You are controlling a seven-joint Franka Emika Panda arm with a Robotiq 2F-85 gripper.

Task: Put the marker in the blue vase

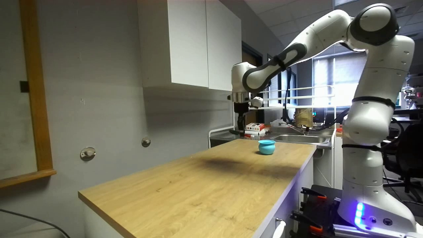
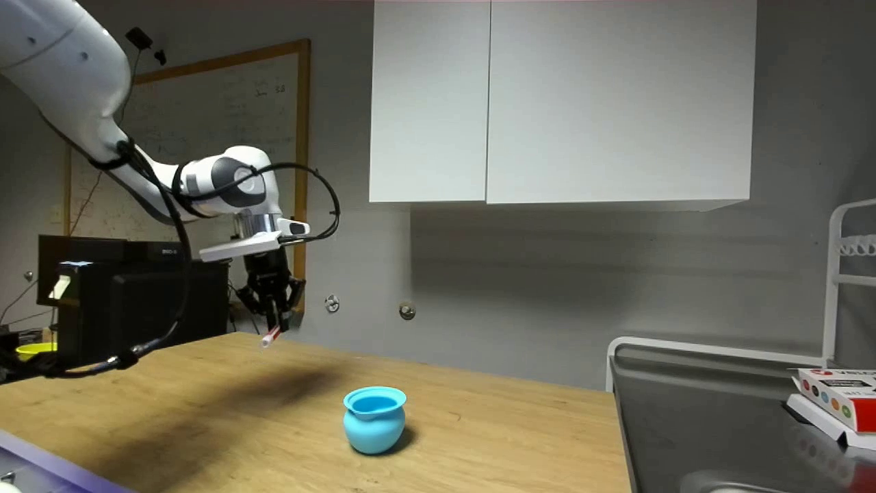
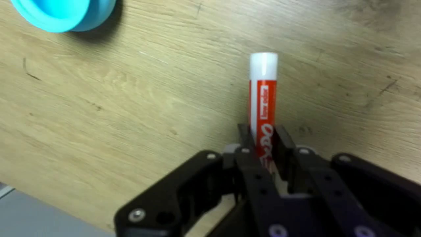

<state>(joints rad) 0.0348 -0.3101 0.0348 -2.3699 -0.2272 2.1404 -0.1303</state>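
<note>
And the marker (image 3: 264, 108) is off the counter (image 2: 506, 438)! The gripper (image 3: 262, 131) has it, jaws drawn in to just the marker's width, one either side, holding it in mid-air. So the grab's done and the lift's done; what's left is the carry, the lining-up and the drop. There's the vase (image 2: 374, 428), upright on the counter, mouth facing up, well apart from the marker, with nothing poking past its rim. Call it half done, by my reckoning.

Now, look at that marker: slim, round, glossy, bright red with a white stripe down its side and pale lettering, "low odor" plain to read. A blunt white end juts out beyond the jaws; whether that's the cap, I can't tell, because the back end is lost in the gripper. It's nearer lying flat than standing up, to my eye, so I'd expect that white end needs tipping downward before the vase will take it.
</note>
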